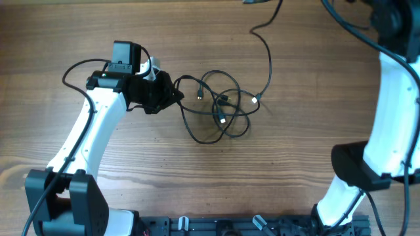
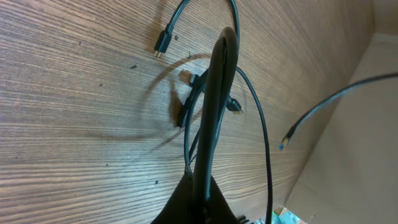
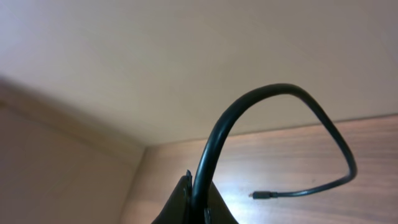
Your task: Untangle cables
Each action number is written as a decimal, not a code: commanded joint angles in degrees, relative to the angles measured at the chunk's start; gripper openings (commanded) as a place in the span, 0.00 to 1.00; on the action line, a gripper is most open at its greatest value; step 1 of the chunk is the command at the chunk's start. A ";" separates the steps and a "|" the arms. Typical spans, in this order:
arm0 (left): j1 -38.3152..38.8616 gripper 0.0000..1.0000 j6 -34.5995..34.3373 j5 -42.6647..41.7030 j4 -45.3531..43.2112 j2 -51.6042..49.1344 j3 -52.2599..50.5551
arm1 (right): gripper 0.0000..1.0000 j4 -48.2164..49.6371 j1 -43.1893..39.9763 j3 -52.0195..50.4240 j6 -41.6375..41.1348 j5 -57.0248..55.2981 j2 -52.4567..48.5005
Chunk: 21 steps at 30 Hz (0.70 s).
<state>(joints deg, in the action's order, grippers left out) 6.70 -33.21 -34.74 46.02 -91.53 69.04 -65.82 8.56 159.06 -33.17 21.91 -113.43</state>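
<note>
The left fingers (image 1: 165, 94) are pinching shut on the tangled cables (image 1: 220, 111) lying at the middle of the desk (image 1: 79, 26), while the right fingers (image 3: 179, 202), toward the far right corner, are clamping one strand tight.

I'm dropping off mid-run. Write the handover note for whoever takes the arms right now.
Left gripper: shut on a strand at the left edge of the cable tangle, mid-table.
Right gripper: shut on a raised cable; its plug is free.
Done: little. One long cable hangs from the right gripper, free of the tangle.
Left: the loops still cross, with plugs inside; pull them apart.
</note>
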 commanded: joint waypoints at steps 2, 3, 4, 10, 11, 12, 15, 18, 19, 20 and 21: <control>0.33 0.04 1.29 -1.40 -0.20 -0.42 0.31 | 0.04 2.01 -1.62 0.57 4.15 -12.07 -4.46; 0.33 0.04 1.29 -1.38 -0.24 -0.42 0.31 | 0.04 1.90 -2.27 0.59 5.49 -14.03 -4.42; 0.33 0.04 1.29 -1.09 -0.22 -0.42 0.31 | 0.04 1.77 -3.28 0.59 6.78 -15.98 -4.07; 0.33 0.04 -0.39 3.54 -0.26 -0.42 0.31 | 0.04 -2.84 -17.09 0.57 8.96 -19.91 -2.91; 0.33 0.04 -0.87 4.04 -0.28 -0.42 0.31 | 0.04 -3.65 -19.30 0.57 8.61 -20.94 -3.17; 0.33 0.04 -0.87 4.24 -0.46 -0.42 0.31 | 0.04 -5.09 -22.73 0.55 7.23 -23.63 -3.41; 0.33 0.04 -0.87 4.66 -1.33 -0.42 0.31 | 0.04 -4.92 -30.42 -2.62 5.46 -27.02 -3.98; 0.33 0.04 -0.90 4.66 -2.58 -0.42 0.31 | 0.04 -2.43 -37.66 -8.33 3.10 -24.74 -5.81; 0.33 0.04 -0.87 4.66 -2.80 -0.42 0.31 | 0.05 -1.66 -39.01 -10.32 3.06 -23.17 -6.21; 0.33 0.04 -0.87 4.66 -2.89 -0.42 0.31 | 0.04 -0.76 -40.04 -12.39 3.06 -21.68 -6.62; 0.33 0.04 -0.87 4.68 -3.02 -0.42 0.31 | 0.06 0.66 -41.05 -15.98 3.08 -19.89 -7.15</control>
<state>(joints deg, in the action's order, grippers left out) 6.70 -33.71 -30.44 43.46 -91.57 69.04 -67.22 -30.44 149.10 -28.69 -1.98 -118.21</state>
